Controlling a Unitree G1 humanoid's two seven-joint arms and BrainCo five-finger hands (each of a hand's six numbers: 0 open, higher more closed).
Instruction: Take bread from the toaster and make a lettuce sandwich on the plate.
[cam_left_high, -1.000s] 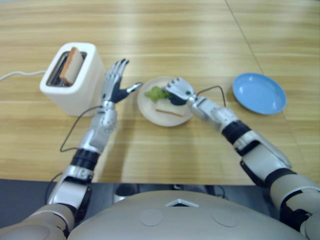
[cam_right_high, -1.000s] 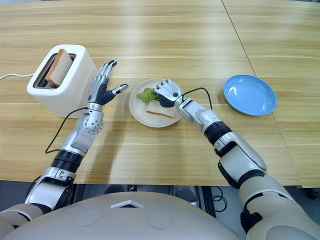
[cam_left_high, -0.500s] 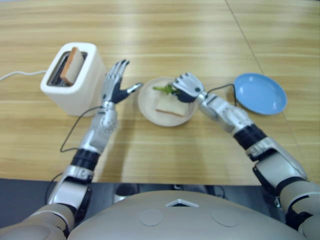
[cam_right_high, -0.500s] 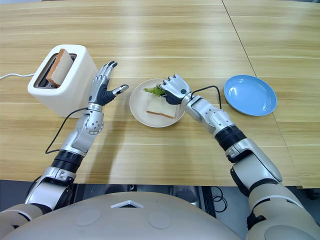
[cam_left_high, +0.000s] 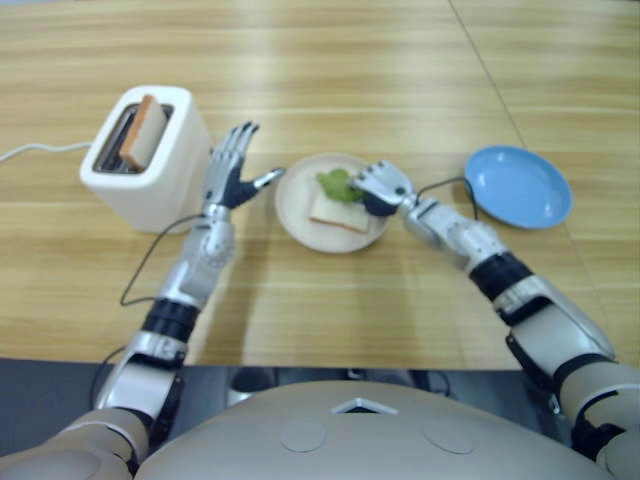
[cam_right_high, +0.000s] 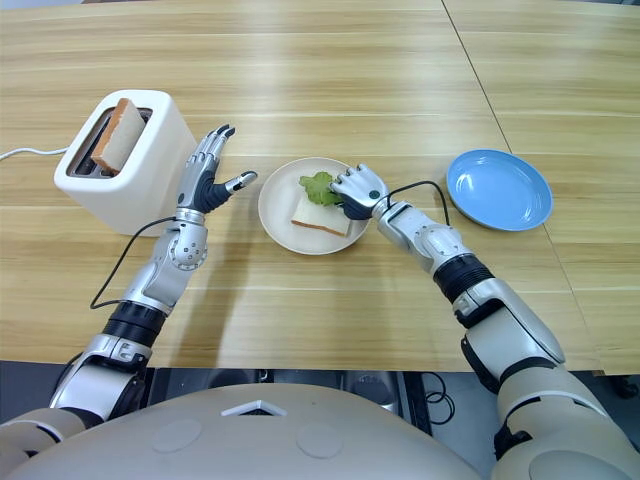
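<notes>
A white toaster (cam_right_high: 125, 175) stands at the left with one bread slice (cam_right_high: 115, 135) upright in its slot. To its right, a cream plate (cam_right_high: 278, 215) holds a bread slice (cam_right_high: 322, 214) lying flat. A green lettuce leaf (cam_right_high: 318, 187) rests on that slice's far edge. My right hand (cam_right_high: 360, 190) is at the plate's right rim, fingers curled on the leaf's right side. My left hand (cam_right_high: 207, 175) stands upright and open between the toaster and the plate, holding nothing.
An empty blue plate (cam_right_high: 498, 190) lies to the right of the cream plate. The toaster's white cord (cam_right_high: 20, 153) runs off the left edge. A seam between table tops (cam_right_high: 480, 80) runs back on the right. Bare wooden table lies beyond and in front.
My right hand carried the lettuce from the plate's left part up and over to the bread slice's far edge, and the hand shifted right. The left hand kept still.
</notes>
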